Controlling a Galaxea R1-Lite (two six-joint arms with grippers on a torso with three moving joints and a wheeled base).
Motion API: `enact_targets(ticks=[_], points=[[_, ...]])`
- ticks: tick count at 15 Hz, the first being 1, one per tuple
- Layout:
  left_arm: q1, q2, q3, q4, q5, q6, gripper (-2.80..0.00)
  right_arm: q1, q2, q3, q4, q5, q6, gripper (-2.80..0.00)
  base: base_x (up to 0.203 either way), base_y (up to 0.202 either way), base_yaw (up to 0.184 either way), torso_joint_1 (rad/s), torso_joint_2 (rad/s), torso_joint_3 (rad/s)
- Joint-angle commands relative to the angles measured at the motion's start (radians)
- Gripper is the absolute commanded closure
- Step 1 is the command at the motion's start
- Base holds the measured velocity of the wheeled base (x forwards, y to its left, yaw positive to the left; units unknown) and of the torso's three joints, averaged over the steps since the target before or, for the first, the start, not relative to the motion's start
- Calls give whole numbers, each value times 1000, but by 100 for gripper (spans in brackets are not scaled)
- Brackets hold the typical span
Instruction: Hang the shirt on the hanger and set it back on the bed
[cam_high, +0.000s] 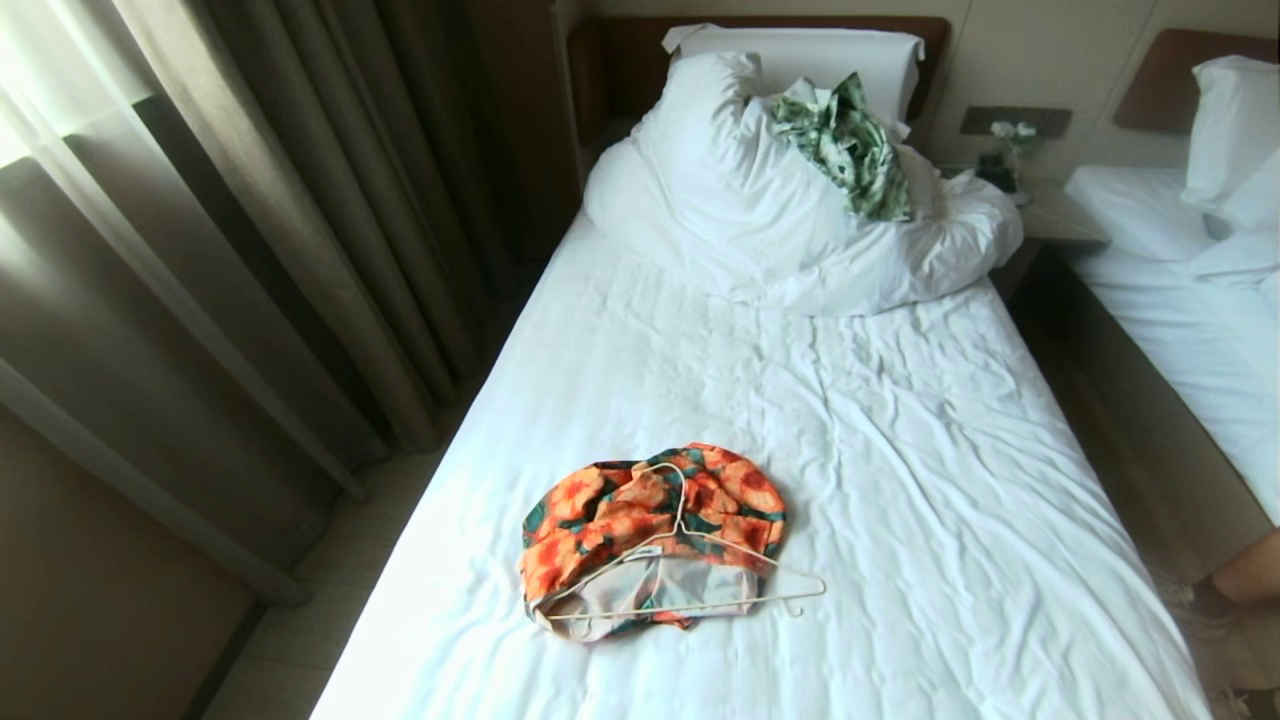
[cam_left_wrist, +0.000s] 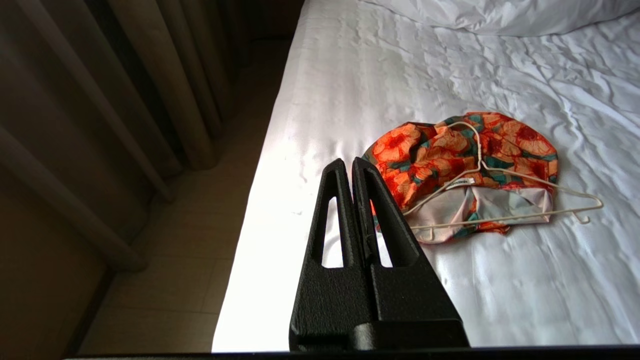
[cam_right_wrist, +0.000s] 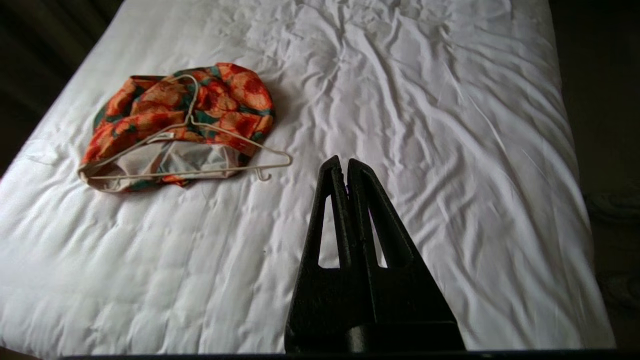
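On the bed (cam_high: 880, 480), wrinkled white sheet runs the full length; bunched white duvet (cam_high: 760, 220) and a pillow (cam_high: 800, 55) piled at the far end against a dark wooden headboard (cam_high: 620, 60). Green-and-white patterned cloth (cam_high: 850, 145) lies on the duvet. Shirt (cam_high: 640, 510) sits crumpled near the bed's left edge, orange flowers up, pale inside showing at the near side. Hanger (cam_high: 690, 575) lies on top of it, hook toward the headboard, one end jutting onto bare sheet. Heavy curtains (cam_high: 250, 250) and tiled floor (cam_high: 330, 590) to the left; second white bed (cam_high: 1200, 300) and a nightstand (cam_high: 1050, 215) to the right. Left gripper (cam_left_wrist: 348, 161) and right gripper (cam_right_wrist: 341, 160) both hang above the sheet, fingers pressed together, holding nothing.
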Motion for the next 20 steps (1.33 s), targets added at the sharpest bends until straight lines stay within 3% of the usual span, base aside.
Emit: enact_targets(ticks=[1, 4, 7, 12, 20], points=[[0, 1, 37, -3, 0, 1, 0, 1, 2, 27, 0, -38, -5, 0, 0, 0, 0, 0, 0, 0], [0, 1, 39, -5, -12, 9, 0, 12, -42, 37, 11, -106, -74, 0, 0, 0, 0, 0, 0, 0], [0, 1, 39, -5, -20, 9, 0, 35, -100, 24, 108, -102, -174, 0, 0, 0, 0, 0, 0, 0], [0, 1, 39, -5, -20, 6, 0, 35, -212, 31, 116, -108, -114, 0, 0, 0, 0, 0, 0, 0], [0, 1, 40, -7, -12, -4, 0, 35, -212, 34, 111, -108, -113, 0, 0, 0, 0, 0, 0, 0]])
